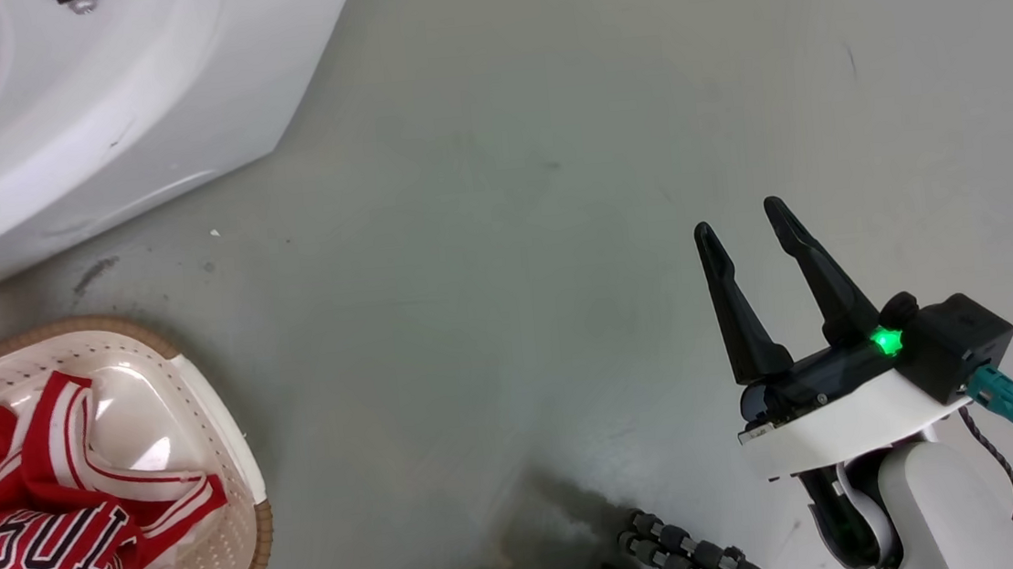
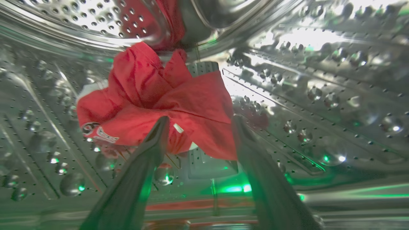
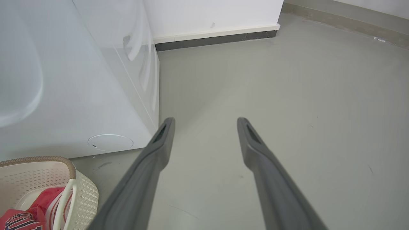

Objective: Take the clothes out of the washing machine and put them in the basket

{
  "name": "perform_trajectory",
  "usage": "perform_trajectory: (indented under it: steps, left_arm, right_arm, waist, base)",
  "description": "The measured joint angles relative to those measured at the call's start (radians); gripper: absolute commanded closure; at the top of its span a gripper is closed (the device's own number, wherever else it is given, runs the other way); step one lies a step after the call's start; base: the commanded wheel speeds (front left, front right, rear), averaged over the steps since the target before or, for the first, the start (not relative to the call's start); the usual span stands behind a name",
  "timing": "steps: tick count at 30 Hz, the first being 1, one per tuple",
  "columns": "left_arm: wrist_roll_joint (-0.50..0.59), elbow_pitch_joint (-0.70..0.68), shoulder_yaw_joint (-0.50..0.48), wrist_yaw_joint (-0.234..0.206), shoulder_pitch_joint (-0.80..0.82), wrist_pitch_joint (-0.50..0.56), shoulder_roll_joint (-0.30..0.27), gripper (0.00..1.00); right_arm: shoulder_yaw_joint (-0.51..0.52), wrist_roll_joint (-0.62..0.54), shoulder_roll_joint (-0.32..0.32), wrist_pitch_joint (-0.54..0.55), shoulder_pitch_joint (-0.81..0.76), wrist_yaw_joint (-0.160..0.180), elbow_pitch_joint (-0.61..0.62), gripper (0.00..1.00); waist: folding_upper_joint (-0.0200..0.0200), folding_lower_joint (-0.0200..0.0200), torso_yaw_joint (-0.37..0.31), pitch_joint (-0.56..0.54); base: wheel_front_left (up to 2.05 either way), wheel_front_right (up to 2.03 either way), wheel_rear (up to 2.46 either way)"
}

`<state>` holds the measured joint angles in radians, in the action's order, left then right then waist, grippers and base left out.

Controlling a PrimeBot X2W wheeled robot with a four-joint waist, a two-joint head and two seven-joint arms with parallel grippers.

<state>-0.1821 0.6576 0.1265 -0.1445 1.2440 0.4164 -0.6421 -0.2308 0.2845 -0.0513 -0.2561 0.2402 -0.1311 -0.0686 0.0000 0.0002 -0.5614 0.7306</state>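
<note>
While the left gripper (image 2: pixel 201 118) is inside the perforated steel drum (image 2: pixel 319 80) of the large white front-loading washing machine (image 1: pixel 133 97), its two long dark fingers stand spread apart. A crumpled bright red fabric garment (image 2: pixel 179 102) lies against the drum wall just at the fingertips, and its lower edge comes down between them. I cannot tell whether the fingers touch the cloth. This garment carries a small round badge at one end.

The red jersey with white-and-black striped trim and lettering (image 1: pixel 43 536) lies in the cream-white perforated plastic basket with a brown rim (image 1: pixel 227 428). The basket stands on the smooth grey floor (image 1: pixel 507 184), near the front of the machine.

The right gripper (image 1: pixel 739 216) hangs over the bare floor, well apart from the basket. Its fingers are also spread and they hold nothing, and a green light glows at their base.
</note>
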Motion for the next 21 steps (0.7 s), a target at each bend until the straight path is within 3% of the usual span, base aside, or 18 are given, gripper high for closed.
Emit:
perform_trajectory:
  steps: [11, 21]
  left_arm:
    - [0.058, -0.028, 0.056, -0.054, 0.094, 0.149, -0.002, 0.00]
    - [0.080, -0.015, 0.087, -0.076, 0.106, 0.231, -0.007, 0.00]
  right_arm:
    - [0.000, 0.008, 0.000, -0.005, -0.023, 0.000, 0.006, 0.00]
    - [-0.001, 0.015, 0.000, -0.007, -0.059, 0.000, 0.043, 0.00]
  waist:
    - [0.0000, -0.0001, -0.003, 0.059]
    - [0.0000, -0.0001, 0.000, 0.083]
  base:
    - [0.00, 0.00, 0.00]
    - [0.00, 0.00, 0.00]
